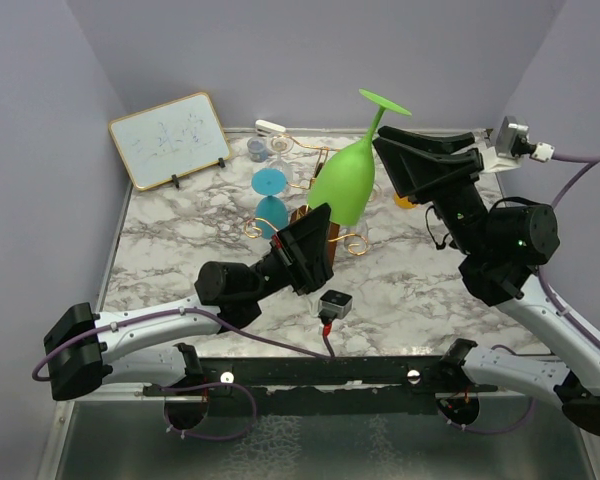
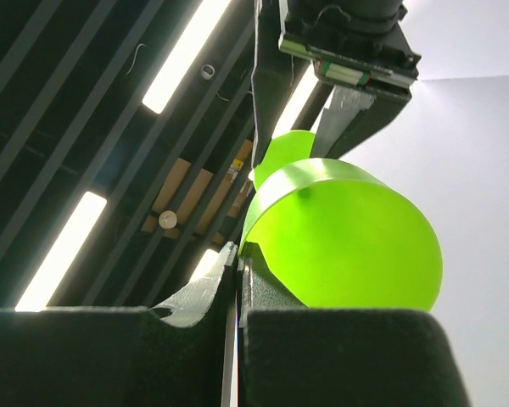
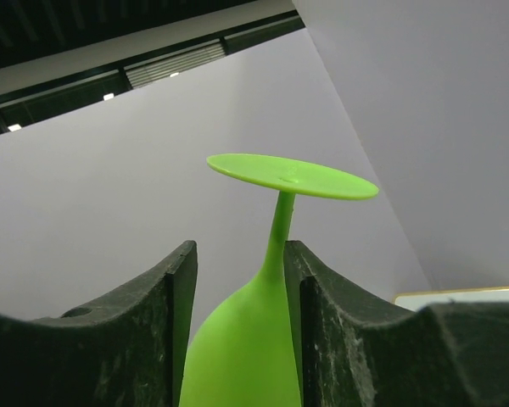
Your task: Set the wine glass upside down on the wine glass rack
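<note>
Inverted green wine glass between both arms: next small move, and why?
Probably move the right gripper forward to take the stem of the upside-down green plastic wine glass. Its jaws stand apart just short of the stem, apparently not gripping, while the left gripper looks shut on the bowl's rim. Forward rather than up, since the foot overhangs the jaws.

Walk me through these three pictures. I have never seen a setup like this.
These are two robot arms bolted to a marble-patterned table, each ending in a two-finger gripper. The wide picture looks down from above and behind them; the other two come from cameras on the left and right wrists. On the table stand a gold wire rack on a wooden base, a blue glass at it, and a small whiteboard. A green wine glass is held tilted over the rack, foot up. The left gripper is shut, seemingly pinching its rim; the right gripper stands open just short of its stem.
</note>
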Robot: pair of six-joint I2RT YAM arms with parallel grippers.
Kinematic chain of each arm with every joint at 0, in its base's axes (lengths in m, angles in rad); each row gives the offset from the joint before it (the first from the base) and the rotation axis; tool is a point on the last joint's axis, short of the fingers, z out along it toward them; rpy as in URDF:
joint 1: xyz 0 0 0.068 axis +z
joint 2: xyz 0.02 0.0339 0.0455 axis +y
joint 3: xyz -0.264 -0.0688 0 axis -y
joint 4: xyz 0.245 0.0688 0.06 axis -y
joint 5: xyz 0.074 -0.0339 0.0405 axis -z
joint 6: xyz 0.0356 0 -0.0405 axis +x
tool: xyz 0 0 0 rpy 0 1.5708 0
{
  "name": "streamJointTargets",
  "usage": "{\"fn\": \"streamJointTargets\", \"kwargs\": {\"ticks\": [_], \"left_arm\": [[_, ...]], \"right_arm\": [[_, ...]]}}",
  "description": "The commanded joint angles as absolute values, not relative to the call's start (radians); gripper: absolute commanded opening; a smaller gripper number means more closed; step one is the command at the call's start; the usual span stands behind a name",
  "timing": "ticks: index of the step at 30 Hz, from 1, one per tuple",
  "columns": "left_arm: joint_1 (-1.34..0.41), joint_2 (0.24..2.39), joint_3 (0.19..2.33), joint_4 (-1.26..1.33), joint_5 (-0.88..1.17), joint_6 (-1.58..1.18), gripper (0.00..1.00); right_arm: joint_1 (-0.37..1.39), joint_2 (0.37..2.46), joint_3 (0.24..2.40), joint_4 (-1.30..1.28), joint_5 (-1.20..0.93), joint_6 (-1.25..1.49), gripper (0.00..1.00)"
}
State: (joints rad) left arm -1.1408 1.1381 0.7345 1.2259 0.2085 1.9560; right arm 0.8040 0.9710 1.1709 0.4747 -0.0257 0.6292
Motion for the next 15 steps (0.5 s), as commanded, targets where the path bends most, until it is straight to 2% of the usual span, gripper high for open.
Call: {"fn": "streamJointTargets", "kwargs": {"ticks": [1,11,15], "left_arm": [[-1.137,1.136,0.77,1.274,0.181,1.978,0.0],[-1.137,1.137,0.765,1.271,0.189,1.99,0.0],[-1.137,1.132,0.761,1.263,0.185,1.992,0.0]], "right_arm": [[0.808,0.953,1.163,0.468,0.019,0.613,0.44],[0.808,1.026,1.198,0.485,-0.024,0.646,0.41],[0.808,1.043,1.204,0.502,-0.04,0.652,0.36]]}}
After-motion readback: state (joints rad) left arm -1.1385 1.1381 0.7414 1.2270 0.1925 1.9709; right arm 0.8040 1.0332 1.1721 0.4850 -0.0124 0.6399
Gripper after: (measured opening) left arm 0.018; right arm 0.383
